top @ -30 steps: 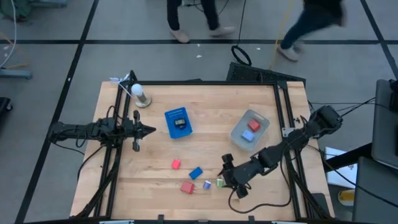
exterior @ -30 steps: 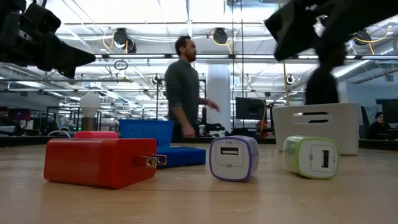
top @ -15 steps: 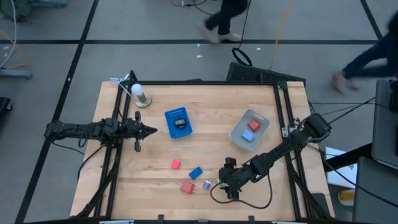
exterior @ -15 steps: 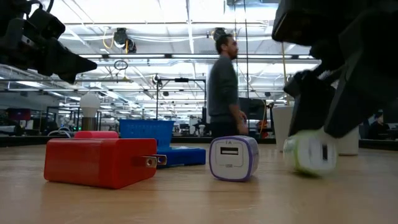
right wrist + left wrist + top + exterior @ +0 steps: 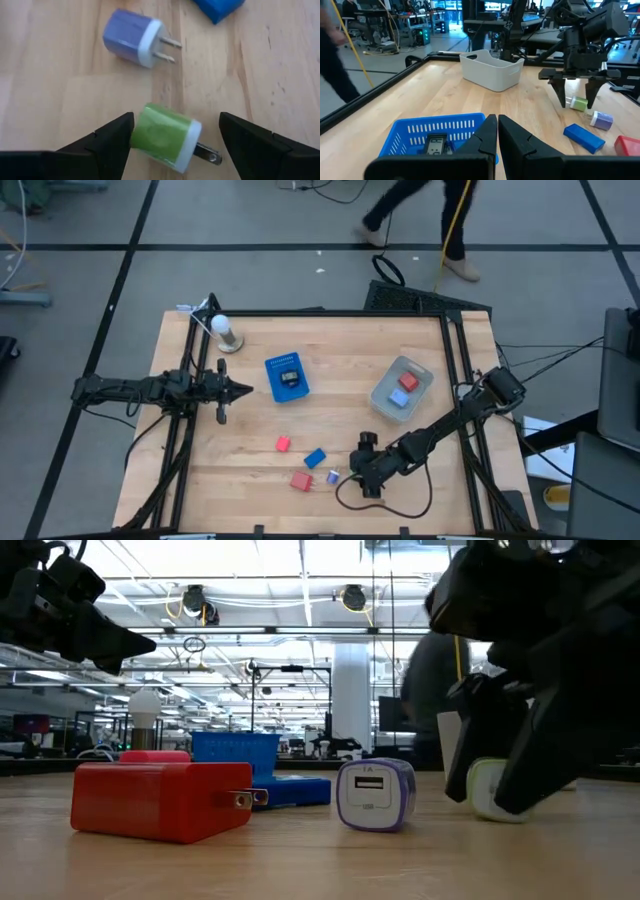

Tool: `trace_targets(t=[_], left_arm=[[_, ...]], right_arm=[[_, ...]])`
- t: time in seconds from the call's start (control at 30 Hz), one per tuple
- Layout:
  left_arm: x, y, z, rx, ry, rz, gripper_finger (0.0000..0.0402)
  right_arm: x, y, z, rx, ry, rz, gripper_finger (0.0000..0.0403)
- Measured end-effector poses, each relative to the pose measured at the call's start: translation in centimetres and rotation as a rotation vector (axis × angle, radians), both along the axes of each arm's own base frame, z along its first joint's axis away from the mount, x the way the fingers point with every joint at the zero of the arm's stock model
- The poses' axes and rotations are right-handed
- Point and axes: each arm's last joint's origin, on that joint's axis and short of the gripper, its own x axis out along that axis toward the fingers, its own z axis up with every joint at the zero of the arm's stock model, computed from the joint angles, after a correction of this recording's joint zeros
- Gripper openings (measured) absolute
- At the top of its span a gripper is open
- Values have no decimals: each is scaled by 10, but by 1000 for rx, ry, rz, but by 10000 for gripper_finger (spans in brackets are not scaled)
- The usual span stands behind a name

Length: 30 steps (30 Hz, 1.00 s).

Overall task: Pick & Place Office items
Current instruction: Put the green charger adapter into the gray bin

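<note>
Your right claw (image 5: 170,137) is open, straddling the green plug (image 5: 167,136) on the table (image 5: 340,350), not gripped yet. Grey bin (image 5: 386,390) already holds 2 blocks, 1 red, 1 blue. 5 items look left on the table: green and purple plug (image 5: 134,37), 2 red, 1 blue. Left claw (image 5: 497,131) is closed, empty, beside the blue tray (image 5: 410,137).

Bench (image 5: 330,340): light wood top, black frame at its edges.

Lying on it:
- white bulb-shaped object (image 5: 224,331), near the far left corner
- blue basket (image 5: 287,376), mid-bench
- grey bin (image 5: 401,388), to the right
- small red block (image 5: 283,444)
- blue block (image 5: 315,458)
- red charger (image 5: 301,481)
- purple charger (image 5: 333,477)
- green charger (image 5: 167,136), just beside the purple one
</note>
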Motion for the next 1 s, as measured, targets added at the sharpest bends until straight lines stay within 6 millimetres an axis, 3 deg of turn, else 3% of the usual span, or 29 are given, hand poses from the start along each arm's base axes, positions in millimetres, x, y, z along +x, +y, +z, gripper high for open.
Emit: trace_targets(t=[0.3,0.57,0.67,0.8,1.0], left_arm=[[0,0,0,4,0,0,19],[0,0,0,9,1,-1,19],[0,0,0,13,1,0,19],[0,0,0,12,0,6,19],[0,0,0,12,0,6,19]], right_arm=[[-2,-1,-1,-20,22,12,227],[-4,-2,4,-47,21,49,227],[-6,-3,22,-42,-32,80,227],[-15,-10,60,-43,-155,143,227],[-41,-46,108,-27,-350,135,227]])
